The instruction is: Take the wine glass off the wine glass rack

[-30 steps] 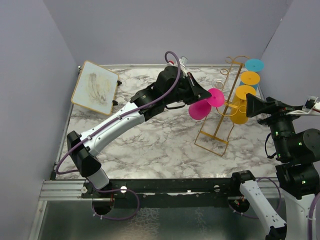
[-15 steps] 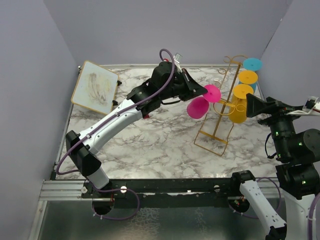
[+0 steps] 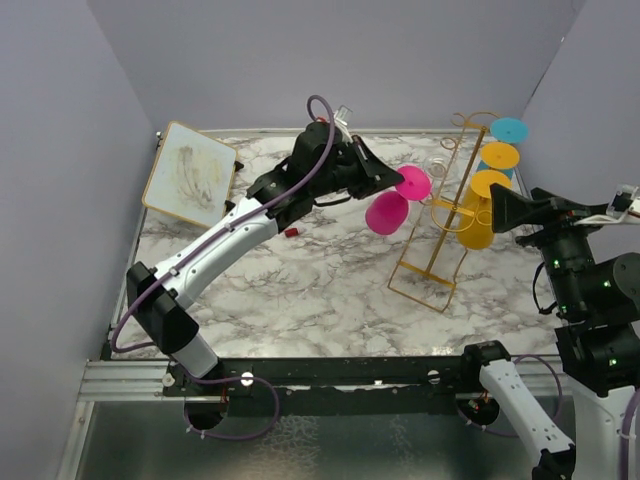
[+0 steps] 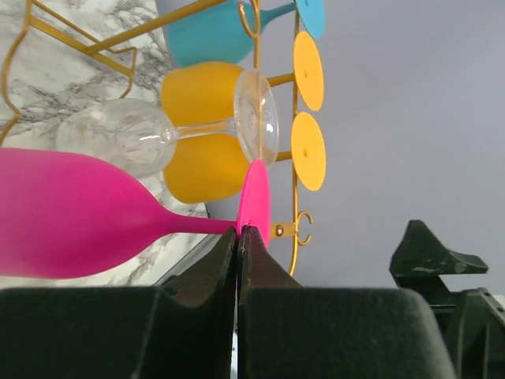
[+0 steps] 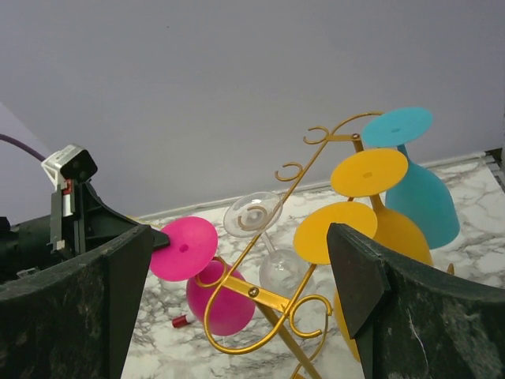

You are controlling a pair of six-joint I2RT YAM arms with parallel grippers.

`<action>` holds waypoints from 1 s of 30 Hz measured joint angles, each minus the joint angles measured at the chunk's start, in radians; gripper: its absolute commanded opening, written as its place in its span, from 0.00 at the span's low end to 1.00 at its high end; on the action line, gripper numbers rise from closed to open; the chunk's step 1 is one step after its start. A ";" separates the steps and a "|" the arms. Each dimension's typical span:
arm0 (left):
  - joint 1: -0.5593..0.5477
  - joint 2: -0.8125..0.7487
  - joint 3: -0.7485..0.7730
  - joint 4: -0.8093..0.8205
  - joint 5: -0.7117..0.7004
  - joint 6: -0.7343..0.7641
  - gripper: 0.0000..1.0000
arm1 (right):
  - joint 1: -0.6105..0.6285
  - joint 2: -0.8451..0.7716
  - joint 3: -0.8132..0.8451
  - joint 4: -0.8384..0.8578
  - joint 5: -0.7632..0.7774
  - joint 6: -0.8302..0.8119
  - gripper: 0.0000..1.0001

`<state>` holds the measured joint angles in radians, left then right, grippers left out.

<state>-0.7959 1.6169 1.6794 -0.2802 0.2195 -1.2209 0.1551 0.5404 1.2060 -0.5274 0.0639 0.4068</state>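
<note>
The left jaws are clenched on the pink wine glass right at the edge of its foot, holding it in the air above the marble surface. The gold wine glass rack stands just beyond their tips, apart from the glass. The right jaws are spread wide, gripping nothing, and face the rack, where a clear glass, yellow glasses and a teal glass hang.

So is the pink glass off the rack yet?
Off: the left gripper holds the pink glass by the edge of its foot, clear of the rack.
</note>
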 measured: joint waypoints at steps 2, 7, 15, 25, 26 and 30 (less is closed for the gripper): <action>0.013 -0.020 -0.032 0.008 0.001 0.010 0.00 | 0.000 0.024 0.028 -0.004 -0.030 -0.013 0.93; 0.106 -0.142 -0.177 0.037 -0.001 0.093 0.00 | 0.000 0.096 0.103 -0.003 -0.179 -0.074 0.93; 0.170 -0.508 -0.431 0.186 -0.071 0.515 0.00 | 0.000 0.242 0.180 0.056 -0.555 -0.113 0.96; 0.167 -0.759 -0.602 0.398 -0.048 0.883 0.00 | 0.006 0.512 0.196 0.283 -0.980 0.051 0.94; 0.167 -0.760 -0.604 0.414 -0.040 0.890 0.00 | 0.014 0.529 0.195 0.304 -0.998 0.069 0.93; 0.167 -0.739 -0.605 0.456 -0.008 0.897 0.00 | 0.092 0.597 0.220 0.360 -1.032 0.106 0.82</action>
<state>-0.6285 0.8780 1.0748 0.1757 0.2111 -0.3237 0.2466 1.1374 1.4258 -0.1669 -0.9676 0.5129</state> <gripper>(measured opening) 0.019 0.918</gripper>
